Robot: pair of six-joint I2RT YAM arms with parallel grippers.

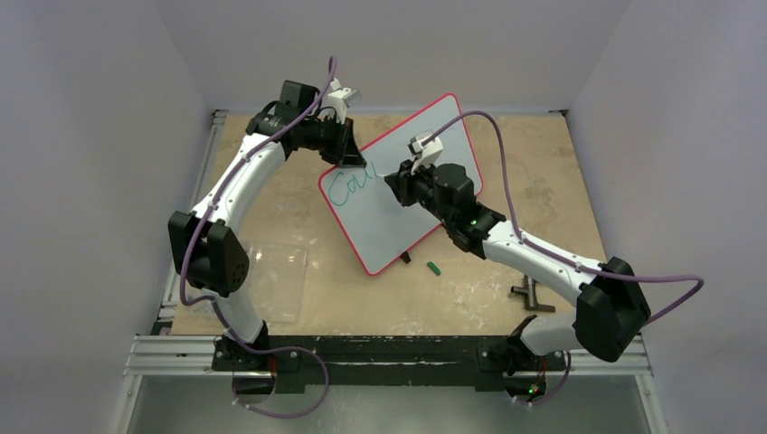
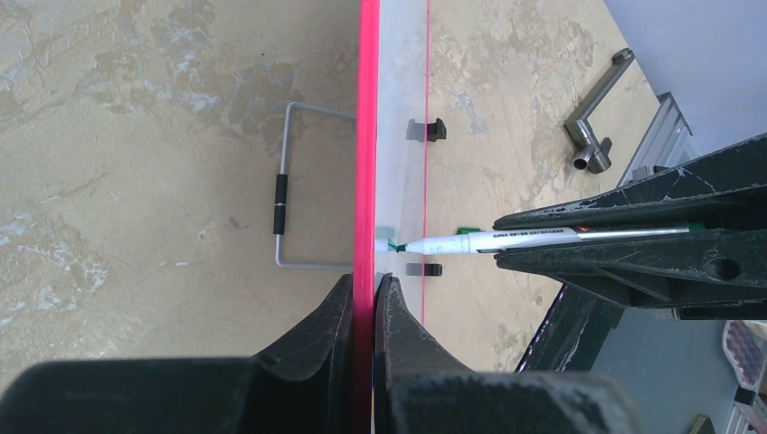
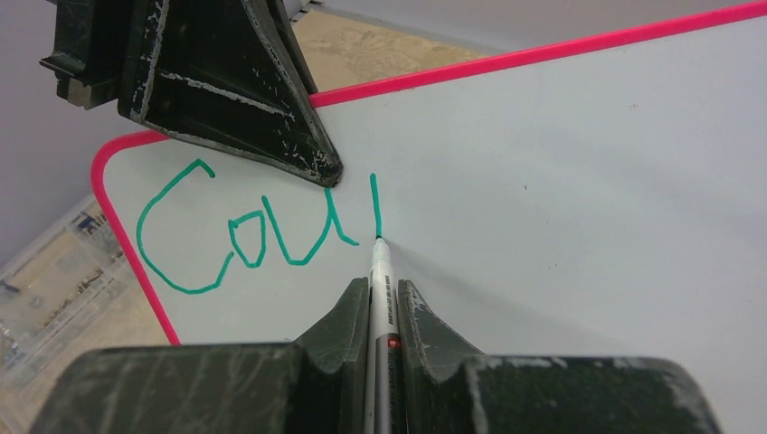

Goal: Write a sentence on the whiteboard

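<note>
- One whiteboard (image 1: 380, 231) stands tilted mid-surface (image 1: 543, 181). The left pincer (image 2: 372, 282) is clamped on its red rim, just above the writing.
- One marker (image 3: 379, 262) is gripped by the right pincer (image 3: 380, 285), tip touching the board.
- The sentence (image 3: 295, 261) so far reads "Cou" plus one upright stroke, near a rounded corner, with bare white to its right.
- One green cap (image 1: 433, 268) lies near the board's lower edge.

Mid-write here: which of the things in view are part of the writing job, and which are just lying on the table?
In the job:
whiteboard, held at its rim by the left gripper
green writing
marker, held in the right gripper

Lying about:
clear plastic sheet
small green piece
metal crank handle
</note>
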